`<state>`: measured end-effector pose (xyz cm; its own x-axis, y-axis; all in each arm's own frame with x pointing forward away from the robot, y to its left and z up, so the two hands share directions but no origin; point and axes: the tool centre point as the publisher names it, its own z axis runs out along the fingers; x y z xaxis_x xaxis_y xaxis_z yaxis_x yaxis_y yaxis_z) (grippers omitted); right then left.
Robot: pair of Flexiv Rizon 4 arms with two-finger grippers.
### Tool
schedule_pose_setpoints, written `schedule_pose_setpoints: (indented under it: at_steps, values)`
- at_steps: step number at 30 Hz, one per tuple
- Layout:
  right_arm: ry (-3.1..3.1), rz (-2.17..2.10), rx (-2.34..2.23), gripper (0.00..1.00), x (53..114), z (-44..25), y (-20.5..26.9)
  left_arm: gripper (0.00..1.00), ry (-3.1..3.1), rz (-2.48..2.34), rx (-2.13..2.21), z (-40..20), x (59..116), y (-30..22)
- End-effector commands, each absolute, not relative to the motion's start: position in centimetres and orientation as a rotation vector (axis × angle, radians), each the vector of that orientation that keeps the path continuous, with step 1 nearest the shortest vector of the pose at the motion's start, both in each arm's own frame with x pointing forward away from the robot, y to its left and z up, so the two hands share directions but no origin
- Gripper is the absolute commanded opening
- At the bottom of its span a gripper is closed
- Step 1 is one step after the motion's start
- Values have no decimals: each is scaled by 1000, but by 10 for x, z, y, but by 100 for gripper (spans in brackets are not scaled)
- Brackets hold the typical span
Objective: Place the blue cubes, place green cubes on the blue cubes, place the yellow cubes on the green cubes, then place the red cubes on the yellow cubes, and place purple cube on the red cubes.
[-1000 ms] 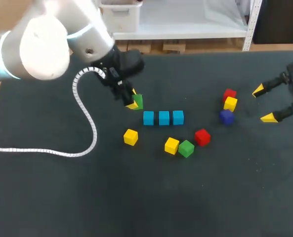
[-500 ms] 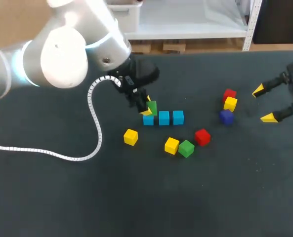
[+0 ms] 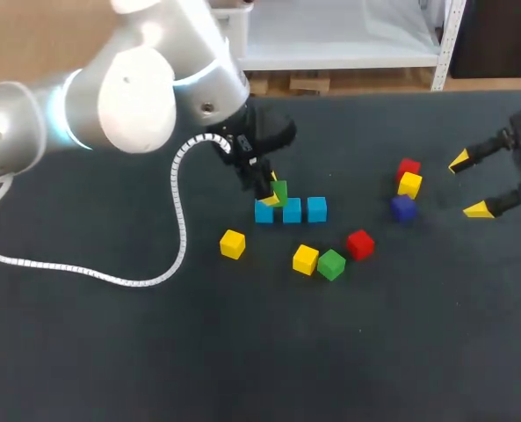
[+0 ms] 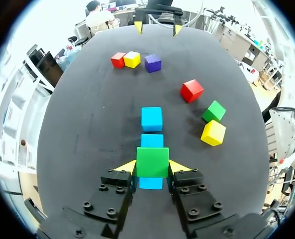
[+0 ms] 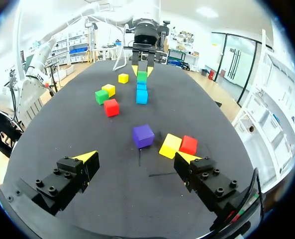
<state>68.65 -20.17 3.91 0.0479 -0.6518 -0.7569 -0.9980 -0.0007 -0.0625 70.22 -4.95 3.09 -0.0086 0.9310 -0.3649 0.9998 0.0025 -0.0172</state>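
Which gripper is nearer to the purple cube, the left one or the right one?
Right. The right gripper stands open just beside the purple cube, apart from it. The left gripper is farther, over the row of blue cubes, shut on a green cube.

Left gripper (image 4: pixel 152 167), clamped on the green cube (image 3: pixel 280 191), has travelled rightward from beside the blue cube row (image 3: pixel 292 211) to above its left end.

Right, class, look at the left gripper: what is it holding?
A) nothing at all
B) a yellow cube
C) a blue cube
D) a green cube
D: the left gripper is shut on a green cube, one finger on each side, above the row of blue cubes.
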Motion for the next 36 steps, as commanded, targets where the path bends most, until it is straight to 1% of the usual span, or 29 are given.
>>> schedule_pose_setpoints:
  at_steps: [1,36]
  values:
    - [1665,726,-1717,100,687,39,-202,0,2041,-399,2026,28,708,-51]
    - [1665,726,-1717,100,687,39,-202,0,2049,-401,2047,22,710,-48]
